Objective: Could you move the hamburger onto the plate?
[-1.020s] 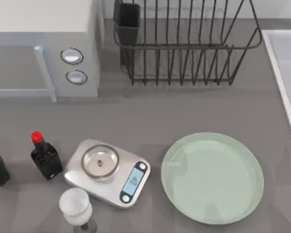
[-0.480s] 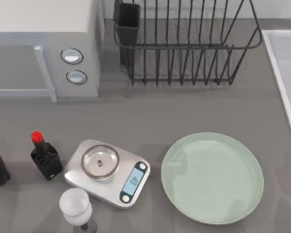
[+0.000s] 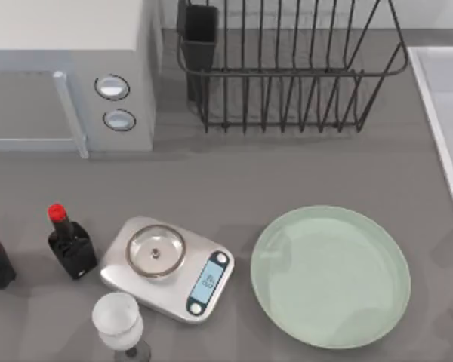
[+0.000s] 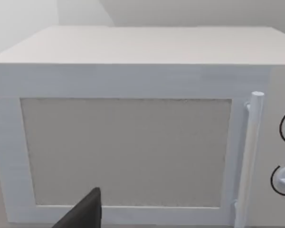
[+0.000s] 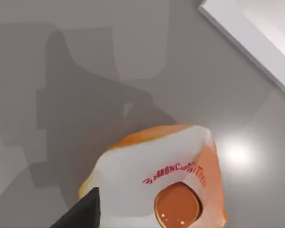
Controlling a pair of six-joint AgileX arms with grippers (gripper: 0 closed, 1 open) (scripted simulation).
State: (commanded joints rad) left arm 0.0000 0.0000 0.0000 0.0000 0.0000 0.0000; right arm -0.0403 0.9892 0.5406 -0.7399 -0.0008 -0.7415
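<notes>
The hamburger is a tan-orange bun in a white wrapper with red lettering, seen close up in the right wrist view over the grey table. A dark part of my right gripper shows right beside it. I cannot tell whether the hamburger is held. The plate, large, round and pale mint-green, lies bare at the table's front right in the top view. A dark part of my left gripper shows in the left wrist view, facing the microwave door.
A white microwave stands at the back left and a black wire dish rack at the back middle. A steel scale, a red-capped dark bottle and a glass are at the front left. A white ledge runs along the right.
Faint shadows over the plate's near part and the table to its right have shifted. Nothing on the table has moved.
</notes>
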